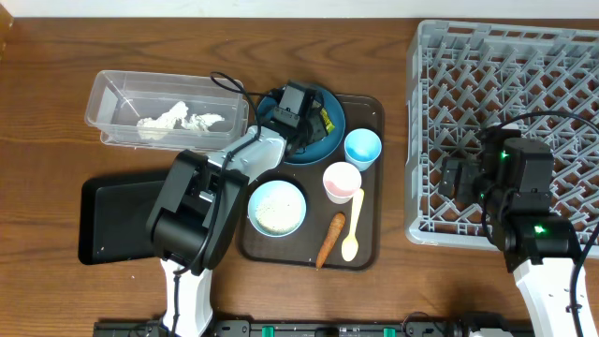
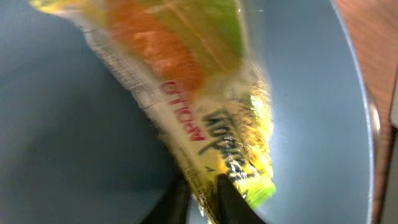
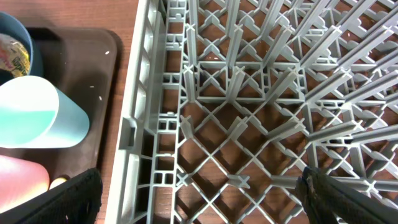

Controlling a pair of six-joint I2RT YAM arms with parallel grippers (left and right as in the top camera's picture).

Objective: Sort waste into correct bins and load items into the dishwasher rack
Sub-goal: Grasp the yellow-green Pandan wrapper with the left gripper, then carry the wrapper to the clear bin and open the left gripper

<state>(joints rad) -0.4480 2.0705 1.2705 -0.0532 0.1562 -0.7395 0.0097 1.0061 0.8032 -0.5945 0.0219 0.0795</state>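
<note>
My left gripper (image 2: 202, 199) is shut on the lower edge of the green-and-orange snack wrapper (image 2: 205, 93), which lies over the dark blue plate (image 2: 62, 124). Seen from overhead, that gripper (image 1: 301, 122) is on the plate (image 1: 329, 140) at the brown tray's back. The white bowl (image 1: 277, 208) holds rice. The blue cup (image 1: 362, 148), pink cup (image 1: 342, 180), carrot (image 1: 329, 240) and spoon (image 1: 353, 225) lie on the tray. My right gripper (image 3: 202, 199) hangs open over the grey dishwasher rack (image 3: 249, 93), near its front left corner, holding nothing.
The clear tub (image 1: 108, 94) at the back left holds crumpled white tissue (image 1: 178, 120). The black tray (image 1: 117, 220) lies at the front left, partly under my left arm. The brown serving tray (image 1: 370, 234) sits between it and the rack (image 1: 505, 75).
</note>
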